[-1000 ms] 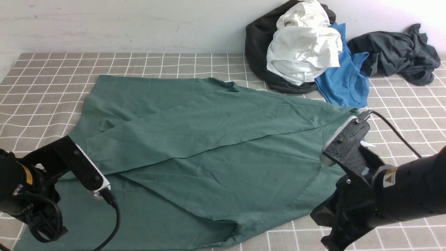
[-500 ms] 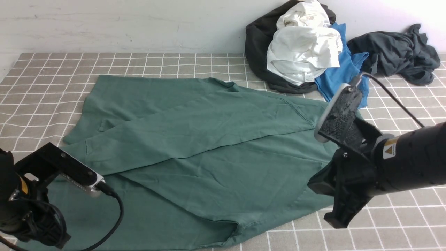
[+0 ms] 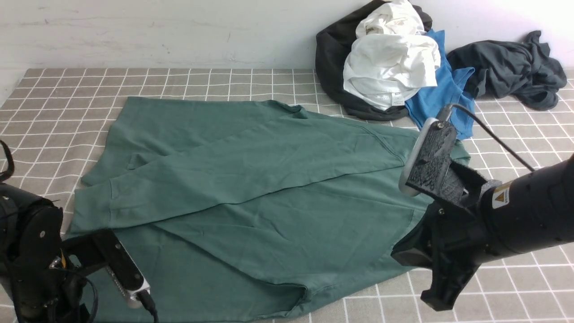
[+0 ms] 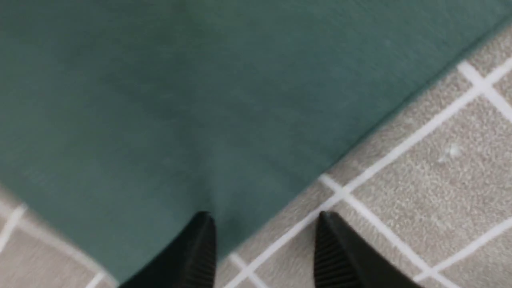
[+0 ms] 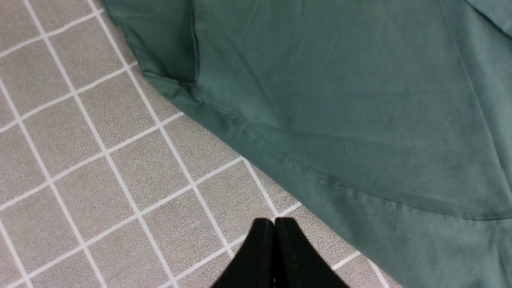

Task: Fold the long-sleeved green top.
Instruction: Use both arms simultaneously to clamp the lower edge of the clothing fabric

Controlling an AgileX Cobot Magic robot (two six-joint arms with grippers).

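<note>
Lying half-folded, green long-sleeved top [image 3: 269,188], blurred edge perhaps under parted left hand [image 4: 264,228], right hand [image 5: 274,226] pinched together.

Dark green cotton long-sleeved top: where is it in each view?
Front: dark green top spread across the middle of the grey checked tablecloth.
Left wrist: top fills most; its edge passes between the open left gripper tips.
Right wrist: hem just beyond the shut right gripper.
Shared landmark: tablecloth's white grid.

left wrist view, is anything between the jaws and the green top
Nothing visible does. The left gripper is open at the edge of the green long-sleeved top, one jaw over the cloth, the other over the checked tablecloth.
</note>
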